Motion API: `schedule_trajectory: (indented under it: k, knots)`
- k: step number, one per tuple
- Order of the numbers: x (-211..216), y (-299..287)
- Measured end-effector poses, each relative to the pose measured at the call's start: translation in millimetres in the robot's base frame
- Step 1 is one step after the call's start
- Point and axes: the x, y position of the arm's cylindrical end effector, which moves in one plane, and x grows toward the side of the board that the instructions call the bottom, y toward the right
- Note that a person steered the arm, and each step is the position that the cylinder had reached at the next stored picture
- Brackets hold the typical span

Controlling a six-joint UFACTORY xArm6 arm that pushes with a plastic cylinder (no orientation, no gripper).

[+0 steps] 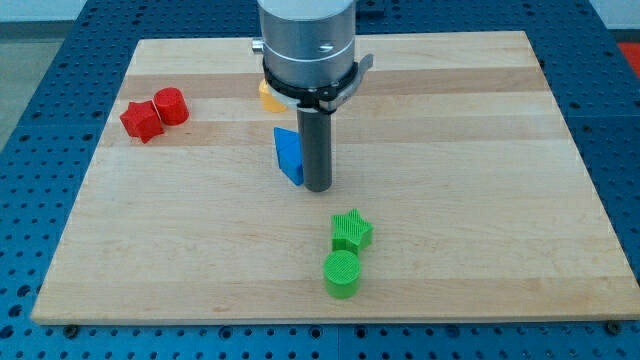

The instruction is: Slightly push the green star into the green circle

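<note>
On the pale wooden board, a red plastic star touches a red cylinder. A blue block, shape unclear, sits just left of my tip, which holds nothing. A yellow block is mostly hidden. The green star touches the green circle below.

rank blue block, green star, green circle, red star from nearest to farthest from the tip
From my tip:
1. Blue block, right beside it on the view's left.
2. Green star, below it.
3. Green circle, just below the star.
4. Red star, far left.
</note>
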Motion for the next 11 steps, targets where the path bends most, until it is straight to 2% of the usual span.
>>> schedule_trajectory:
  k: [2,3,5,8,9,10,11]
  knots:
    - [0.0,60.4]
    - [0.0,60.4]
    - [36.3,50.5]
    - [65.1,44.6]
    - [63.0,48.3]
    - [22.4,93.1]
    - [16.9,100.9]
